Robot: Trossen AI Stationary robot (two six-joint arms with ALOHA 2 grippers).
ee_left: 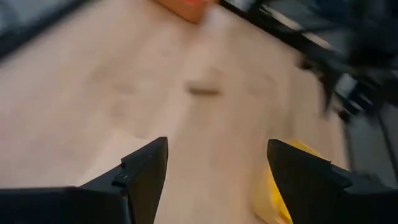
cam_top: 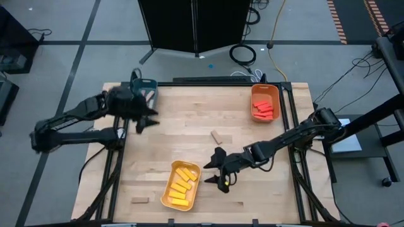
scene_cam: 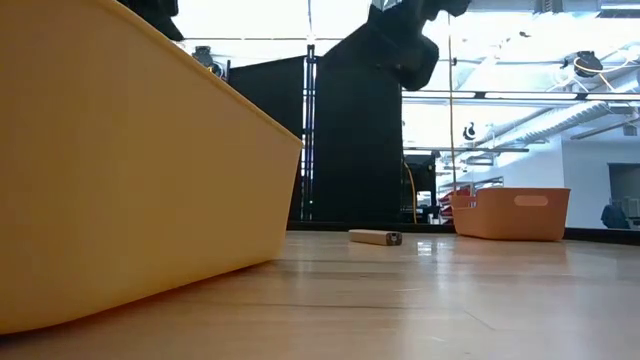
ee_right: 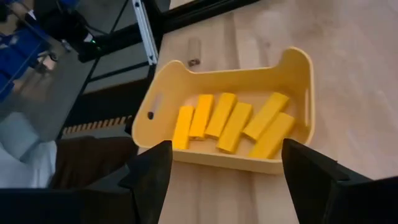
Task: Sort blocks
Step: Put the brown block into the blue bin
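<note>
A yellow tray (cam_top: 181,185) at the near middle holds several yellow blocks (ee_right: 230,124). An orange tray (cam_top: 265,102) at the far right holds red blocks (cam_top: 264,110). A teal tray (cam_top: 146,88) at the far left is partly hidden by my left arm. One tan block (cam_top: 218,136) lies flat on the table's middle and shows in the low view (scene_cam: 375,237); another tan block (cam_top: 140,200) lies near the front left. My left gripper (cam_top: 149,120) is open and empty near the teal tray. My right gripper (cam_top: 218,171) is open and empty beside the yellow tray's right side.
The wooden table (cam_top: 189,113) has bare room across its middle and left. A black frame (cam_top: 284,94) runs along its edges. Cables and a dark stand sit on the floor beyond the far edge.
</note>
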